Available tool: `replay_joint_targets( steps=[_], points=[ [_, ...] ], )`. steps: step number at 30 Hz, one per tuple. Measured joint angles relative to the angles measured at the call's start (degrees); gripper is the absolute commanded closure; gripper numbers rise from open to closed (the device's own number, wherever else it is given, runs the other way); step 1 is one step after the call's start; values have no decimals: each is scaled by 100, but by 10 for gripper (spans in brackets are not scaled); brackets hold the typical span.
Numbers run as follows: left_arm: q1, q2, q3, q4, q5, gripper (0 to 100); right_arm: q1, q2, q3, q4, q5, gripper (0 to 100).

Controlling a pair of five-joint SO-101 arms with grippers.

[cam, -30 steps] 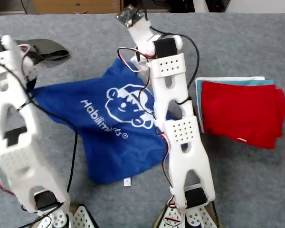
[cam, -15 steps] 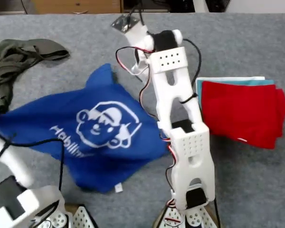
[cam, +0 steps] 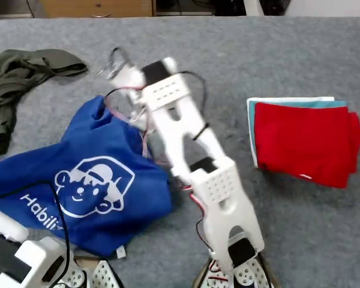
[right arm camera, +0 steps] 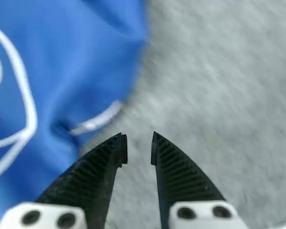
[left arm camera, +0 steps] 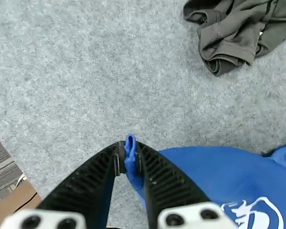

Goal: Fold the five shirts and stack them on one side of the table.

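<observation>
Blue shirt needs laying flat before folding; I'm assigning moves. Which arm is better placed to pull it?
Left: the left gripper is shut on the blue shirt; the right gripper is open, holding nothing.

The blue shirt (cam: 102, 150) carries white lettering (cam: 42, 213), partly hidden, beside a white cartoon face (cam: 93, 186), and at its hem a tag (cam: 120, 252) too small to read.

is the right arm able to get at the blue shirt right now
Probably yes: the right pincer hangs open just beside the blue shirt, at its edge, with nothing between them.
</observation>
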Motion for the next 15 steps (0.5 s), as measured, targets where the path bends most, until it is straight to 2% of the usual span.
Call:
replay_joint_targets(
  steps=[9,13,15],
  points=[
    [-334,-9,167,-536,114,981,-862,818,-668,-185,-273,731],
    [-554,-18,167,-580,123,981,-1020,1099,-835,-185,-273,740],
    [-589,-18,167,-580,123,981,-1099,1257,-835,-185,-255,812]
  ],
)
